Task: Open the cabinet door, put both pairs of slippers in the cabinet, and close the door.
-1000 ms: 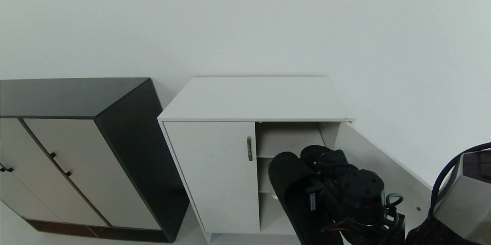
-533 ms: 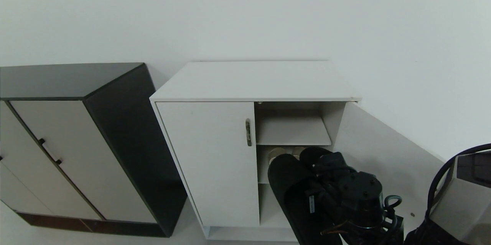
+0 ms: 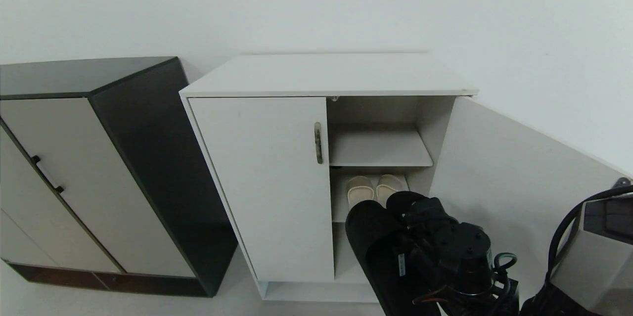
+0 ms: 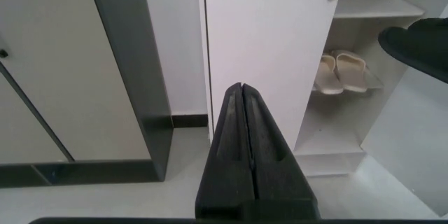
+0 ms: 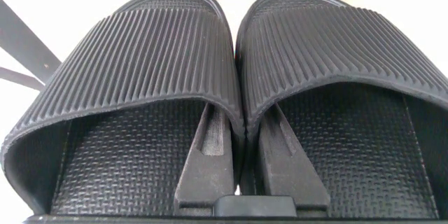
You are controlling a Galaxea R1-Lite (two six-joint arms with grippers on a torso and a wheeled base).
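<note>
At five o'clock of the open cabinet, our right gripper pinches the black slippers by their adjoining straps. They are light, soft rubber and probably flex. Our left gripper is closed and empty.

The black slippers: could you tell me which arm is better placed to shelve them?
Likely right: the right gripper holds the black slippers before the open cabinet; the left gripper is shut and empty.

we see our left gripper with its fingers pressed flat together. beyond it stands the white cabinet, one door closed, the other side open, with pale slippers on a shelf inside. a black slipper pokes in nearby. a dark cabinet stands alongside.
</note>
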